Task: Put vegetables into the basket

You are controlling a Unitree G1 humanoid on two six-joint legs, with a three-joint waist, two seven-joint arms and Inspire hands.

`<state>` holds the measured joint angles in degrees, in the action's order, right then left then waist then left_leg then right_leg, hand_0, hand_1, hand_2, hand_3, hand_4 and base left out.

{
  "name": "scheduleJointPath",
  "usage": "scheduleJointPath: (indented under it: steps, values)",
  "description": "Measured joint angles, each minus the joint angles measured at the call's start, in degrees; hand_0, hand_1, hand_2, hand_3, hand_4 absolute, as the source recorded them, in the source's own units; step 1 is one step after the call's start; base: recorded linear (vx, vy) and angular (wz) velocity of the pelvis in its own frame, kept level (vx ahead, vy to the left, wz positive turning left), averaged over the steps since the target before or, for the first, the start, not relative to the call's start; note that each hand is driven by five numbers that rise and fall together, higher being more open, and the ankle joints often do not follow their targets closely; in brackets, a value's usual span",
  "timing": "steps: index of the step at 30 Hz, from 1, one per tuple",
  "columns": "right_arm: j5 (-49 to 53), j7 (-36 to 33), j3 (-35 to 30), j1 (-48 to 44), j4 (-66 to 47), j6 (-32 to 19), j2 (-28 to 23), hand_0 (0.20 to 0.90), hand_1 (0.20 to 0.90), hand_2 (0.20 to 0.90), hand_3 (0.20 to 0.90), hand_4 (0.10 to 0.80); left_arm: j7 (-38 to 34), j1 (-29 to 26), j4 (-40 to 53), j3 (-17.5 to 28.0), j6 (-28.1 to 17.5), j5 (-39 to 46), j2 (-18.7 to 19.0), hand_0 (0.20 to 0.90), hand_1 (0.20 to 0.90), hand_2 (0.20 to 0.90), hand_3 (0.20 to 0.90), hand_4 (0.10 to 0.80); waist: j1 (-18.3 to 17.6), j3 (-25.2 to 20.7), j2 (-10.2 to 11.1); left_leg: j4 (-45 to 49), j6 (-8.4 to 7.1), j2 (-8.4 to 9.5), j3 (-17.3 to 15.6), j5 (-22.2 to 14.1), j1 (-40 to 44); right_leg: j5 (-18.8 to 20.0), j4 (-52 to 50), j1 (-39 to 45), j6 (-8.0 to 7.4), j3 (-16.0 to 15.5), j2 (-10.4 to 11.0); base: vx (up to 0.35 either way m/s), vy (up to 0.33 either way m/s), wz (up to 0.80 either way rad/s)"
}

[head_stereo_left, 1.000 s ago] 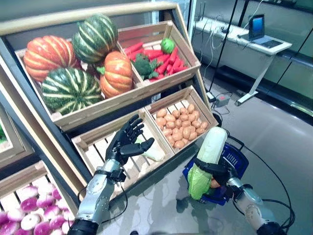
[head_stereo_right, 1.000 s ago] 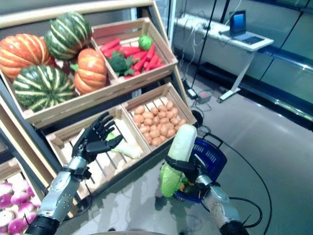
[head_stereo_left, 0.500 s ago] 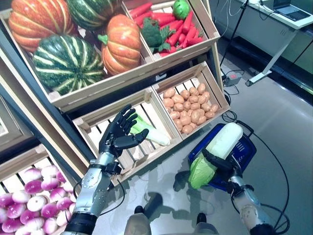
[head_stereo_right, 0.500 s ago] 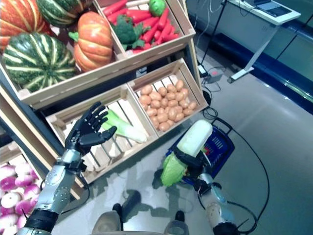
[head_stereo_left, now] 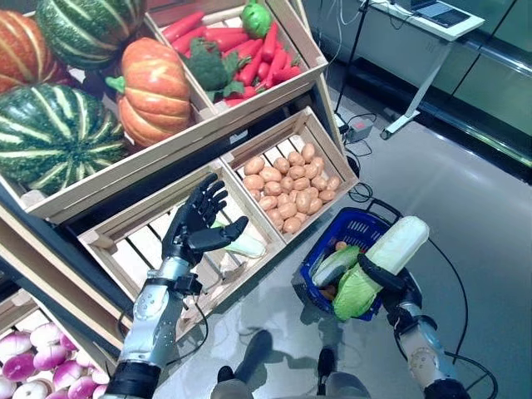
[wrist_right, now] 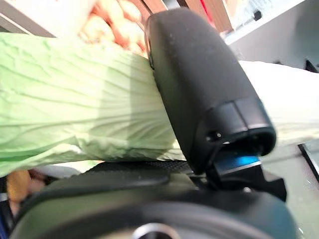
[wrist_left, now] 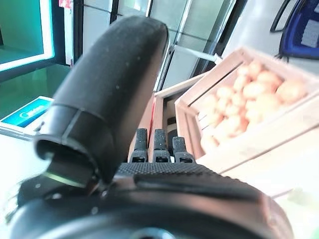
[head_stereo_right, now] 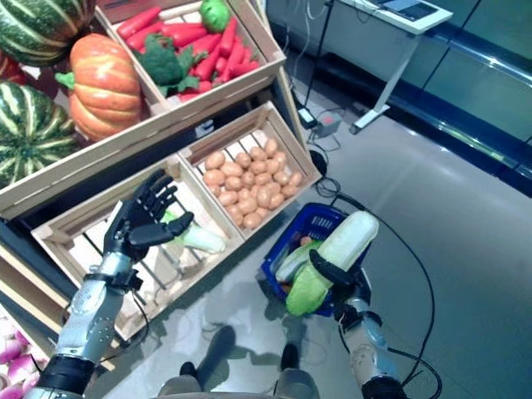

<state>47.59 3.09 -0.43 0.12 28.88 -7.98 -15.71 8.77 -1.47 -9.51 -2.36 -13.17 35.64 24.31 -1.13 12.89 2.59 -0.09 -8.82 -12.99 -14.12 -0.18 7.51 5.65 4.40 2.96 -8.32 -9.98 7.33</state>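
My right hand (head_stereo_left: 387, 281) is shut on a long napa cabbage (head_stereo_left: 389, 255), white at one end and leafy green at the other; it hangs tilted over the near right rim of the blue basket (head_stereo_left: 359, 228) on the floor. In the right wrist view my thumb (wrist_right: 199, 89) wraps over the cabbage (wrist_right: 75, 114). The basket holds a leafy green and white vegetable (head_stereo_left: 334, 266) and something orange. My left hand (head_stereo_left: 193, 226) is open, fingers spread, raised over the lower left crate (head_stereo_left: 133, 241), just above another cabbage (head_stereo_left: 243, 244) lying there.
The wooden stand holds pumpkins (head_stereo_left: 154, 91), a crate of carrots and broccoli (head_stereo_left: 229, 50), a crate of potatoes (head_stereo_left: 291, 189) beside the basket, and purple-white turnips (head_stereo_left: 33, 382) at lower left. A desk with a laptop (head_stereo_left: 424, 17) stands far right.
The camera has swung, shifting the whole scene. My right hand has carried the cabbage rightward to the basket's near right rim, and the basket's contents now show. The left hand stays spread over the crate.
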Motion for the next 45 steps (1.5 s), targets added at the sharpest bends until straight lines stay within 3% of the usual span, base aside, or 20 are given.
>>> scheduleJointPath:
  steps: [4,11,15,17,21,24,32,37,39,41,44,45]
  values:
    - [-0.4,-1.4,-1.4,1.2,0.0,0.0,-1.6,0.3,0.3,0.3,0.3,0.4,-0.1,0.1,0.2,-0.1,0.1,-0.1,-0.4,0.9,0.9,0.9,0.9,0.8,-0.5,-1.1,-1.7,-4.3,0.16,0.03,1.4,1.4,1.9,-0.5,0.8,0.5,0.27,-0.2,-0.6,0.092,-0.016,0.01]
    - [-15.2,-8.4,-1.1,3.5,0.0,1.4,-1.9,0.3,0.3,0.3,0.3,0.4,-1.2,0.6,1.5,0.1,0.4,0.7,-0.8,0.9,0.9,0.9,0.9,0.8,-0.3,-3.3,-3.3,-4.5,0.01,0.08,1.5,2.2,1.7,-0.1,0.6,-0.3,0.21,-0.1,-0.6,0.019,-0.071,0.0]
    - [-16.3,-9.5,0.7,3.4,0.0,2.2,-2.2,0.3,0.3,0.3,0.3,0.4,-1.1,1.2,1.9,-0.2,0.4,0.7,-1.2,0.9,0.9,0.9,0.9,0.8,0.8,-2.4,-0.9,10.6,-0.24,0.42,5.4,-2.1,-6.9,0.0,0.5,-0.7,0.61,2.2,0.8,0.002,0.123,0.01]
    - [-16.1,-9.6,1.2,3.0,0.2,2.0,-3.7,0.3,0.3,0.3,0.3,0.4,-1.0,1.2,1.3,-2.0,0.3,0.7,-1.3,0.9,0.9,0.9,0.9,0.8,0.5,-2.6,-2.6,4.1,-0.3,-0.28,6.1,-1.4,-6.0,-0.3,0.7,-0.4,0.65,1.6,-0.3,0.064,0.167,-0.07]
    - [-15.7,-9.6,1.1,2.9,0.5,1.9,-3.6,0.3,0.3,0.3,0.3,0.4,-1.1,0.9,1.4,-1.8,0.3,0.7,-1.1,0.9,0.9,0.9,0.9,0.8,0.5,-3.1,-0.4,-1.3,1.15,2.13,3.7,2.3,-3.0,-0.1,0.9,-0.4,-0.33,1.2,2.7,0.104,0.136,-0.05]
    - [-15.7,-9.3,1.2,3.5,0.8,1.9,-2.1,0.3,0.3,0.3,0.3,0.4,-2.1,0.6,1.8,-1.7,0.1,0.4,-0.9,0.9,0.9,0.9,0.9,0.8,0.6,-3.9,0.7,-5.0,1.71,3.19,3.0,4.2,-1.3,0.2,0.9,-0.4,-1.22,-0.2,3.8,0.038,0.068,0.04]
    - [-16.2,-9.4,2.1,1.8,0.4,1.9,-1.5,0.3,0.3,0.3,0.3,0.4,-4.9,0.8,1.8,-1.6,0.2,-2.6,-0.8,0.9,0.9,0.9,0.9,0.8,2.2,-4.3,0.7,-5.0,1.64,2.9,2.7,4.5,-1.5,0.5,0.6,-0.8,-1.8,-0.6,3.0,0.005,-0.011,-0.03]
    - [-16.1,-9.7,2.2,-4.1,1.8,1.9,-4.6,0.3,0.3,0.3,0.3,0.4,-6.9,0.6,1.7,-1.2,0.2,-8.6,1.6,0.9,0.9,0.9,0.9,0.8,3.9,-4.2,0.3,-0.6,0.54,0.56,1.0,2.7,-2.7,0.2,-0.2,-1.1,-0.84,-2.4,2.6,-0.051,-0.149,-0.1]
    - [-15.6,-9.9,2.7,-9.5,6.1,1.9,-8.9,0.3,0.3,0.3,0.3,0.4,-8.5,-2.6,0.7,-2.2,0.2,-11.1,3.6,0.9,0.9,0.9,0.9,0.8,4.0,-3.0,-1.5,7.7,-0.22,-1.95,2.5,-0.5,-6.7,-1.5,-3.9,-1.8,0.21,-3.5,1.5,-0.026,-0.048,0.23]
    - [-15.4,-10.1,2.7,-13.1,8.4,1.9,-11.7,0.3,0.3,0.3,0.3,0.4,-10.0,-5.0,-0.4,-2.5,0.2,-13.6,4.7,0.9,0.9,0.9,0.9,0.8,4.5,-1.9,-3.0,10.9,-0.45,-2.93,3.3,-1.7,-7.9,-2.5,-6.1,-2.2,0.41,-3.6,1.2,-0.027,-0.024,0.12]
    - [-12.9,-10.2,3.1,-17.7,10.8,1.8,-15.9,0.3,0.3,0.3,0.3,0.4,-13.2,-9.8,-1.1,-4.0,0.2,-18.1,8.2,0.9,0.9,0.9,0.9,0.8,4.9,-0.1,-4.4,16.8,-0.11,-3.42,4.8,-3.7,-12.5,-5.1,-12.5,-6.2,0.29,-3.7,2.0,-0.099,-0.012,0.13]
    - [-11.2,-10.6,3.1,-20.9,13.2,1.8,-17.3,0.3,0.3,0.3,0.3,0.4,-14.6,-13.6,-2.2,-5.4,0.2,-21.0,10.7,0.9,0.9,0.9,0.9,0.8,4.9,1.4,-4.6,20.4,0.3,-3.35,6.0,-5.1,-15.2,-6.9,-17.1,-8.9,0.2,-4.0,3.0,-0.159,-0.002,0.23]
